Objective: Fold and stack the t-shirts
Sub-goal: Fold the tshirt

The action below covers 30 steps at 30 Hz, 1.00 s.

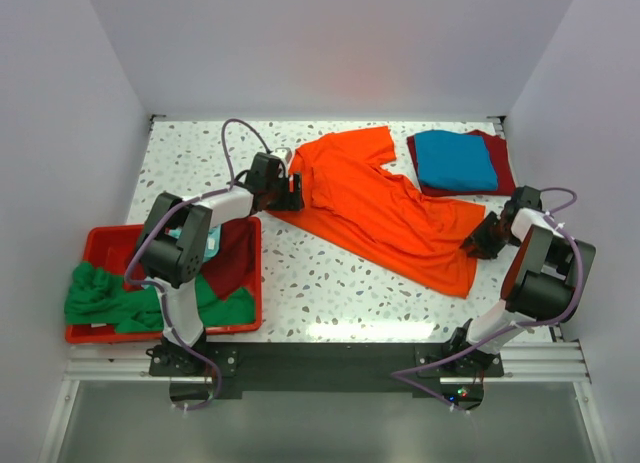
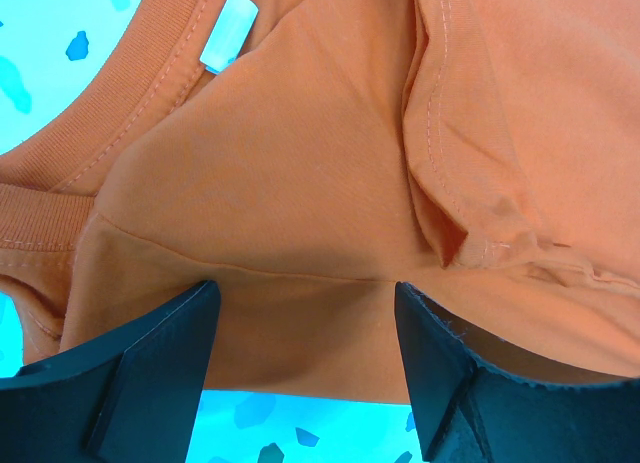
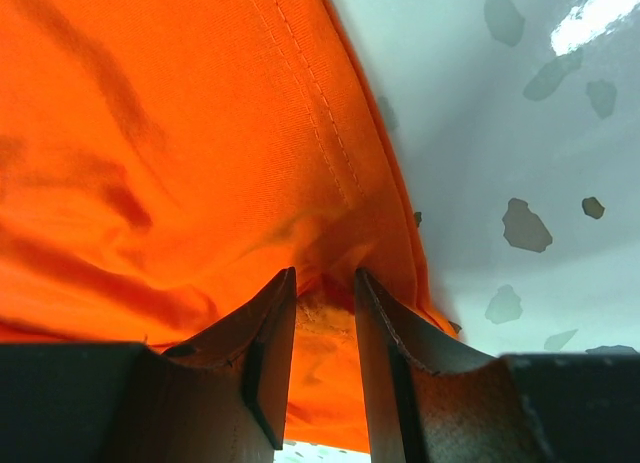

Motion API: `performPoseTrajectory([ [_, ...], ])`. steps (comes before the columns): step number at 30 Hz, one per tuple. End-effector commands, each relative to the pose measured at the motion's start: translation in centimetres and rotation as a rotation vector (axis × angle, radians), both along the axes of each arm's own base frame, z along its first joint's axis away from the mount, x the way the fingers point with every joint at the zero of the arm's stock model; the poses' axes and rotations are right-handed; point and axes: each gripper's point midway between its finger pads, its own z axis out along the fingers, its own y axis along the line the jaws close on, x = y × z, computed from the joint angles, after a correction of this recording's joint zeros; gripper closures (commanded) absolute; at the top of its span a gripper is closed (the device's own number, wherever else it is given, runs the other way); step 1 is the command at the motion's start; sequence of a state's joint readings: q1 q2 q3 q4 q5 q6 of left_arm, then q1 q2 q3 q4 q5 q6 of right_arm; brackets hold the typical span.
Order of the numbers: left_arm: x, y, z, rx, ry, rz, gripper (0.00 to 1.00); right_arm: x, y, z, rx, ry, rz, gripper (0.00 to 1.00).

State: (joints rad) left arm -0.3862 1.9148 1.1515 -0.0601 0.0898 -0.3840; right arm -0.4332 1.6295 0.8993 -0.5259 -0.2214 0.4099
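Has the orange t-shirt (image 1: 385,208) spread diagonally across the middle of the table (image 1: 330,293), collar end toward the far left, hem toward the near right, creases through the body. Holds the right tool (image 1: 478,245) at the middle of the hem, fingers (image 3: 270,323) part open on a fold of orange cloth. Holds the left tool (image 1: 290,193) at the collar end with fingers (image 2: 160,343) spread wide, shoulder cloth lying in the gap, gripping nothing. Shows a folded blue t-shirt (image 1: 455,160) on top of a folded dark red t-shirt (image 1: 504,168) at the far right, near the orange sleeve. Carries, in the red bin (image 1: 100,245) at the near left, a crumpled green t-shirt (image 1: 100,298) draped over the rim, dark red cloth (image 1: 232,263) and a bit of light teal cloth (image 1: 213,247) mostly hidden by the left arm.
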Motion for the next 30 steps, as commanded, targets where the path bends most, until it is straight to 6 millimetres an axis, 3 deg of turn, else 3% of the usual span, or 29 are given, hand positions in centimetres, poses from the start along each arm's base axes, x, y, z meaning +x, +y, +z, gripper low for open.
performPoseTrajectory([
  [1,-2.0,1.3,-1.9,0.030,0.091,0.026,0.24,0.2,0.1,1.5,-0.001,-0.021,0.022,0.66],
  [9,-2.1,1.3,-2.0,0.029,0.095,0.025,0.24,0.0,0.1,2.1,-0.010,-0.030,0.027,0.65],
  [14,-2.1,1.1,-2.0,0.028,0.094,0.019,0.24,-0.2,-0.8,2.7,-0.071,-0.035,0.018,0.59],
  [30,-1.8,0.9,-2.1,0.030,0.095,0.015,0.24,0.4,0.5,0.8,0.018,-0.028,0.049,0.64],
])
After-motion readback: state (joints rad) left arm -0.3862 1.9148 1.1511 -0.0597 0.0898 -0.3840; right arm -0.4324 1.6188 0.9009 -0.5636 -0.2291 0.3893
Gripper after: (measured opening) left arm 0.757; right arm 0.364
